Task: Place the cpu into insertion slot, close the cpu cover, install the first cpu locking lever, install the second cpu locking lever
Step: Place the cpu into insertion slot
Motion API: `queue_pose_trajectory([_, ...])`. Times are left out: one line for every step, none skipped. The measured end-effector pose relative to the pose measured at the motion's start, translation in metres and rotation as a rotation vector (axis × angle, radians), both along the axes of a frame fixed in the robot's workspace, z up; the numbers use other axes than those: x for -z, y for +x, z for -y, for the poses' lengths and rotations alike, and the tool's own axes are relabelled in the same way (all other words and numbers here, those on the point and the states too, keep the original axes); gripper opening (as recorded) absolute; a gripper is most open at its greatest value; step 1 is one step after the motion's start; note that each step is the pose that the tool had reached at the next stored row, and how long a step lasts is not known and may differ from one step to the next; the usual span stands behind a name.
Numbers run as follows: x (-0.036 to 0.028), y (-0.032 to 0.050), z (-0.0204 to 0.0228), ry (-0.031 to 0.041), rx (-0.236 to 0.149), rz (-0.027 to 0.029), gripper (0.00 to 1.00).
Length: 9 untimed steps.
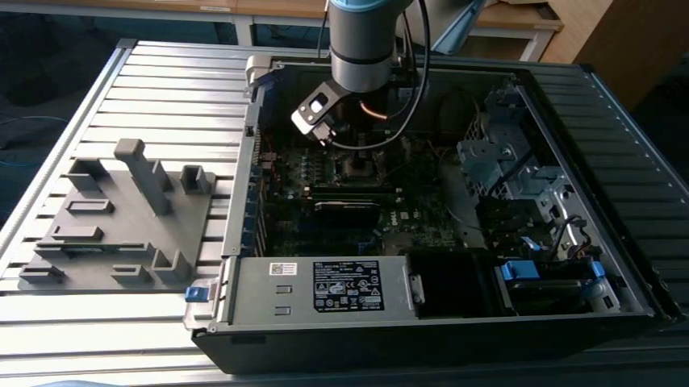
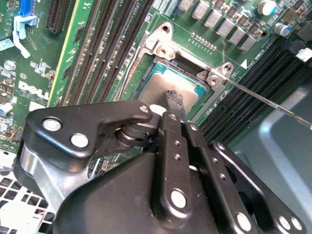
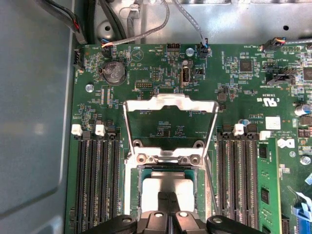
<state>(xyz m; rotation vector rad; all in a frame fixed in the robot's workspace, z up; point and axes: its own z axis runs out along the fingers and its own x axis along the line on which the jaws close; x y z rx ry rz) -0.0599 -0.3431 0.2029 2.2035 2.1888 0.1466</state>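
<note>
The desk (image 1: pixel 161 89) carries an open case (image 1: pixel 603 161), with a grey fixture (image 1: pixel 119 218) at nine o'clock from it in the exterior view. The arm (image 1: pixel 366 48) comes in from twelve o'clock and reaches down over the middle of the board (image 3: pixel 234 87).

The cover (image 3: pixel 170 101) is swung open, hinged at the edge of the slot (image 3: pixel 135 187). The cpu (image 3: pixel 170 187) lies in the slot under the gripper (image 2: pixel 173 96). Its fingers (image 3: pixel 162 204) are pressed together, pinching nothing, with their tips at the chip's face (touching or just above, I cannot tell).

The risk, as I judge it, is a chip not fully seated. A push off its centre could tilt it against the slot's contacts, and a cover brought down on a skewed chip would jam.

The first wrist view gives the cover's whole frame, with board showing through its cut-out. The second wrist view gives the thin lever (image 2: pixel 263 100), unlatched and angled away from the slot's corner. The exterior view gives the fixture and the case.
</note>
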Motion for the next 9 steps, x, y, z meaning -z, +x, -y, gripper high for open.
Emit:
queue_pose_trajectory([-0.0001,0.0,0.0,0.0,0.0,0.0,0.11])
queue_pose_trajectory([-0.0001,0.0,0.0,0.0,0.0,0.0,0.11])
queue_pose_trajectory([0.0003,0.0,0.0,0.0001,0.0,0.0001,0.11])
queue_pose_trajectory([0.0013,0.0,0.0,-0.0001,0.0,0.0,0.11])
queue_pose_trajectory([0.0028,0.0,0.0,-0.0001,0.0,-0.0001,0.11])
queue_pose_trajectory([0.0041,-0.0001,0.0001,-0.0009,0.0,-0.0008,0.11])
queue_pose_trajectory([0.0049,-0.0002,0.0003,-0.0017,0.0,-0.0013,0.11])
queue_pose_trajectory([0.0053,-0.0002,0.0003,-0.0016,0.0,-0.0013,0.11])
queue_pose_trajectory([0.0055,-0.0002,0.0002,-0.0012,0.0,-0.0011,0.11])
